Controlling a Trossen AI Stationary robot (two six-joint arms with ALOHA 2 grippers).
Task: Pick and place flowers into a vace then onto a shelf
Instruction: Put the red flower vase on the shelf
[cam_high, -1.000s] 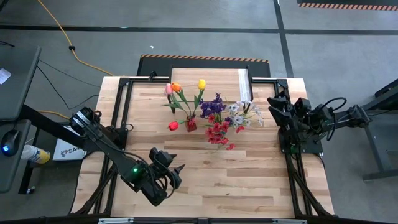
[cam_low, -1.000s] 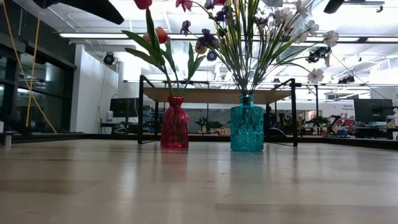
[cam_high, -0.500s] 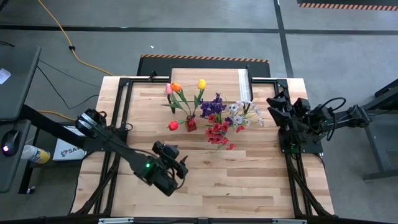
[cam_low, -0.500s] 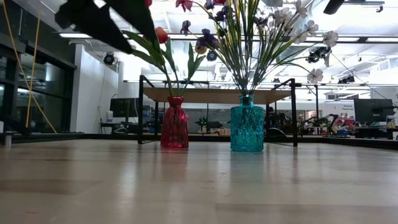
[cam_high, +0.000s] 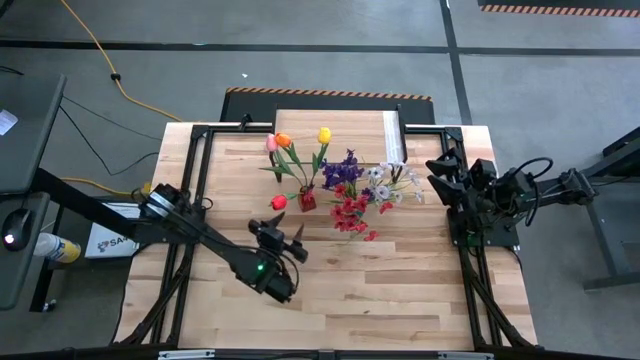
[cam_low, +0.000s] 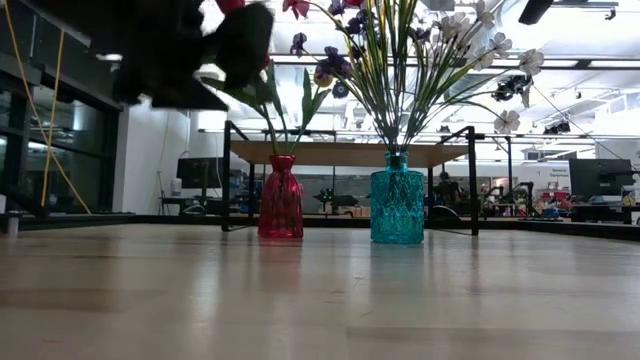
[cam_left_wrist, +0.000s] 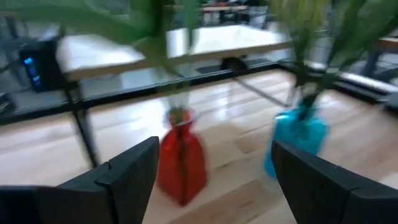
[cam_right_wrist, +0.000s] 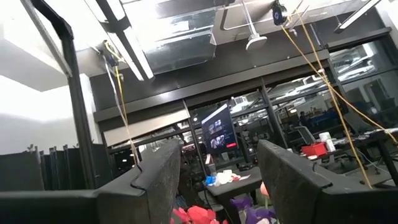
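Observation:
A red vase (cam_high: 307, 201) holding red, pink, orange and yellow tulips (cam_high: 283, 141) stands on the tabletop; it also shows in the low view (cam_low: 281, 197) and the left wrist view (cam_left_wrist: 180, 160). To its right a teal vase (cam_low: 397, 199) holds purple, white and red sprays (cam_high: 352, 185). The shelf (cam_low: 340, 153) stands behind both vases. My left gripper (cam_high: 285, 238) is open and empty, just near and left of the red vase, pointing at it (cam_left_wrist: 214, 149). My right gripper (cam_high: 438, 170) is open and empty at the table's right edge, raised (cam_right_wrist: 217, 165).
Black metal frame rails (cam_high: 196, 170) run along the table's left and right sides. Bare plank tabletop (cam_high: 380, 290) lies near of the vases. The teal vase (cam_left_wrist: 300, 138) stands about a hand's width right of the red vase.
My left gripper has gone from near the table's near edge toward the far edge and a little to the right, toward the red vase, and has come into the low view at the upper left. The vases and flowers have stayed in place.

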